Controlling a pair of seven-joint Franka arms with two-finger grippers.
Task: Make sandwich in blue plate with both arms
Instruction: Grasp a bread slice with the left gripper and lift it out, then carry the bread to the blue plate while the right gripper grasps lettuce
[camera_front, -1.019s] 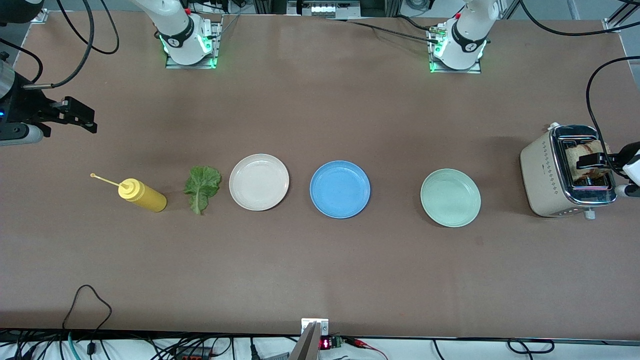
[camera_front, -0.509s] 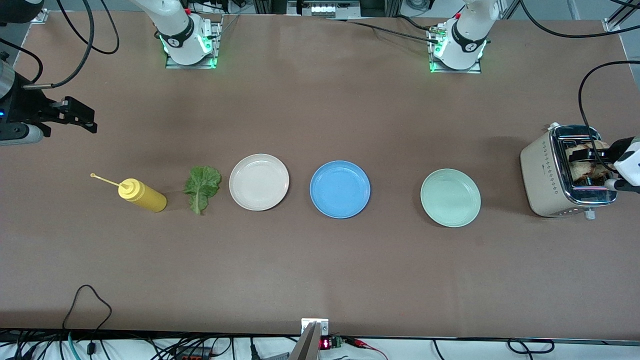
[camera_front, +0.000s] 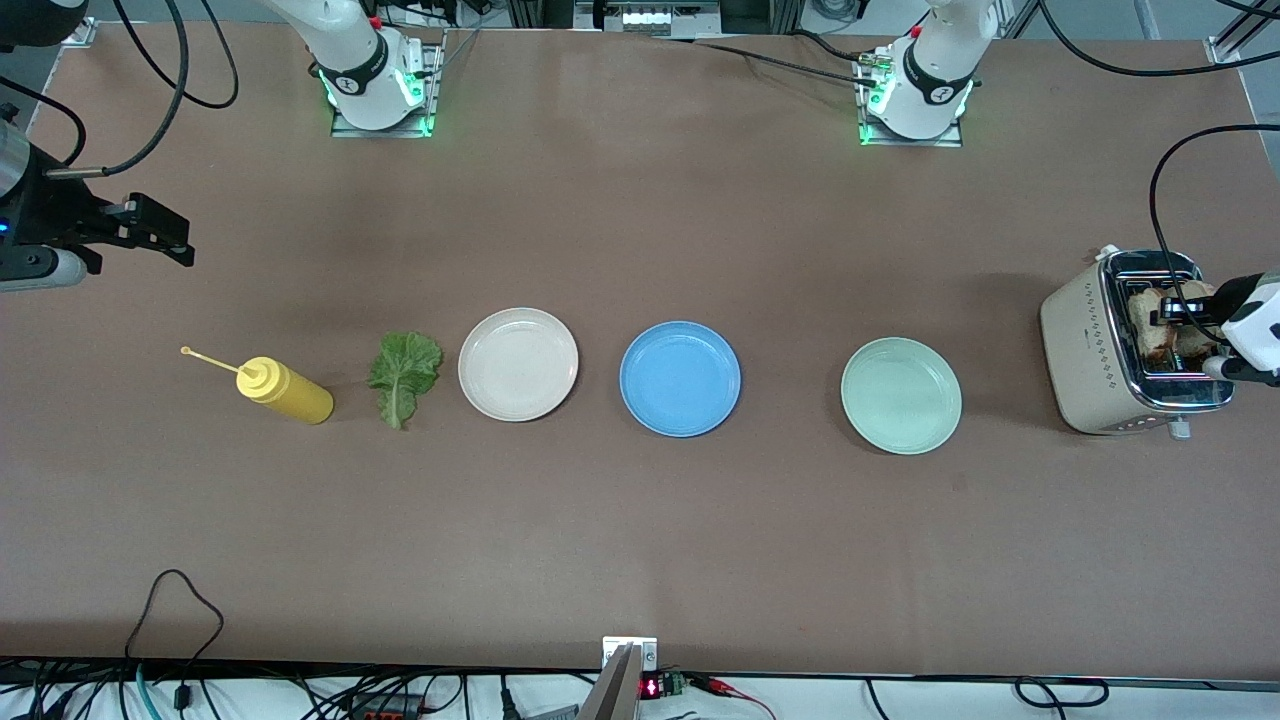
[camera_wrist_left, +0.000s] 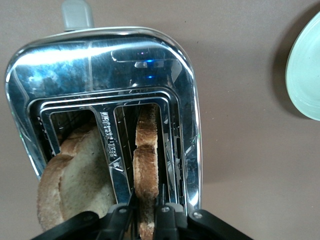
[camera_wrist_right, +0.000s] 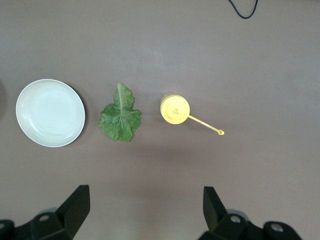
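Observation:
The blue plate (camera_front: 680, 378) sits bare at mid-table. A green lettuce leaf (camera_front: 403, 372) lies flat toward the right arm's end; it also shows in the right wrist view (camera_wrist_right: 120, 117). Two bread slices stand in the toaster (camera_front: 1085, 350) at the left arm's end. My left gripper (camera_front: 1185, 318) is over the toaster, shut on the upper edge of one slice (camera_wrist_left: 147, 165) that stands in its slot. The other slice (camera_wrist_left: 75, 180) leans out of the neighbouring slot. My right gripper (camera_front: 150, 235) hangs open and empty above the table beside the lettuce end, its fingers wide apart (camera_wrist_right: 146, 205).
A cream-white plate (camera_front: 518, 363) lies between lettuce and blue plate. A mint-green plate (camera_front: 900, 395) lies between blue plate and toaster. A yellow squeeze bottle (camera_front: 285, 392) stands upright beside the lettuce. Cables run along the table's edges.
My left gripper has shifted a little over the toaster toward the robots' bases and sits lower on the slice. The right arm has not moved.

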